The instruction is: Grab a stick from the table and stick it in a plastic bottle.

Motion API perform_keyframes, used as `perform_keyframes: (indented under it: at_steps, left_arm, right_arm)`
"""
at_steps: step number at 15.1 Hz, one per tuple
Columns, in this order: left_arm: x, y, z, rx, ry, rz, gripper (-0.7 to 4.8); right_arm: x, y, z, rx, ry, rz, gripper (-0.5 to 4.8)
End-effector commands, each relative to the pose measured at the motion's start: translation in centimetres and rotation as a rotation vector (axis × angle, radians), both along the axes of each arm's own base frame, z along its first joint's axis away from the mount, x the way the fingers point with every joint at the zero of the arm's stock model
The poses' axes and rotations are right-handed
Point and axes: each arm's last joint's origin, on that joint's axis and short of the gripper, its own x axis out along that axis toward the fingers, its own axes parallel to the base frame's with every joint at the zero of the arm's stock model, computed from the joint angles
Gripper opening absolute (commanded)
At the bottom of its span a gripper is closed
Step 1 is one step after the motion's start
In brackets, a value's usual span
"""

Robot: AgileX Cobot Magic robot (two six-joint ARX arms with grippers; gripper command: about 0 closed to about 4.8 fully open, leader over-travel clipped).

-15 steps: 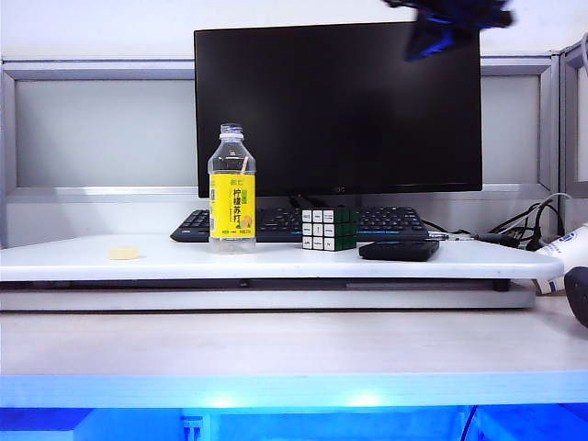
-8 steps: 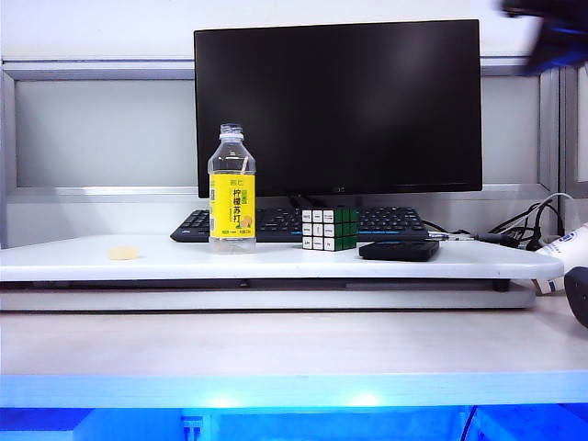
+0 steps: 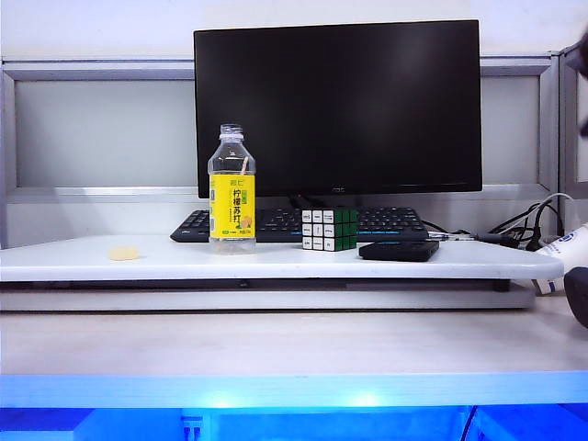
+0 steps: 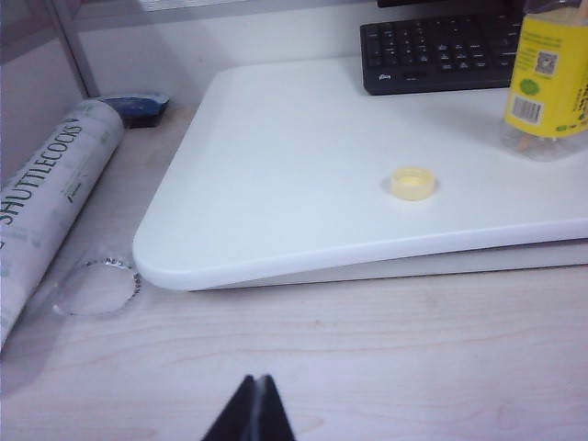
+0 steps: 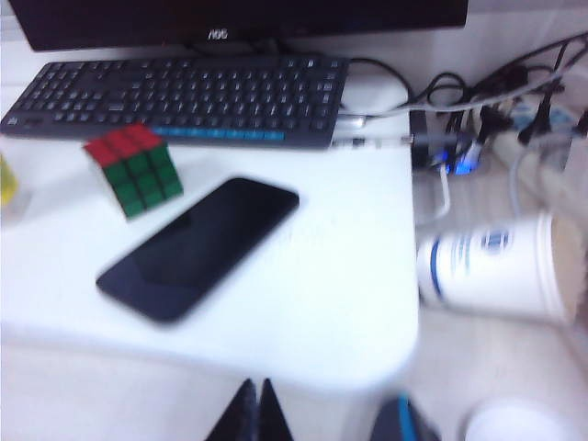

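Your right claw (image 5: 253, 413) is pressed shut on nothing, hanging over the near right corner of the bench (image 5: 303, 303). A second ago its arm blurred across the top of the monitor in the exterior view; half a second ago it was in the upper right corner; now only a dark sliver shows at the right edge. Your left claw (image 4: 250, 415) is also closed and empty, low over the wood-grain ledge in front of the raised white top.

The plastic bottle (image 3: 232, 189) has not shifted: it stands upright and uncapped in front of the keyboard's (image 3: 299, 223) left end. A thin pale stick (image 3: 241, 176) seems to lean inside it, though you cannot make it out sharply.

Around it you have the yellow cap (image 4: 412, 183) lying apart to the bottle's left, a puzzle cube (image 3: 330, 229) and a dark phone (image 5: 197, 246) to its right, the monitor (image 3: 337, 106) behind, a shuttlecock tube (image 4: 50, 188) off the left, and cables (image 5: 478, 119) and a white cup (image 5: 491, 266) off the right.
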Motion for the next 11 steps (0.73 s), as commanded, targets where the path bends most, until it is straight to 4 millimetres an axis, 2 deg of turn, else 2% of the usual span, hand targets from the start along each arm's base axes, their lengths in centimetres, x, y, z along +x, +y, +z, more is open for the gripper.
perform_keyframes:
  at_steps: [1,6,10,11]
  left_arm:
    - [0.0,0.0,0.1,0.001,-0.005,-0.004,-0.06]
    - [0.0,-0.1,-0.2,0.001,0.024,-0.035,-0.06]
    - [-0.1,-0.2,-0.1,-0.004,0.023,-0.076,-0.06]
    - [-0.1,-0.2,-0.1,-0.004,0.024,-0.075,-0.06]
  right_arm:
    - [-0.6,0.0,-1.4,0.007,-0.037,0.001,-0.05]
    - [-2.3,-0.1,-4.7,0.072,-0.058,0.017,-0.05]
    - [-4.0,-0.2,-5.5,0.029,-0.044,0.019,-0.05]
    - [-5.1,-0.3,-5.2,0.016,-0.063,-0.007,-0.05]
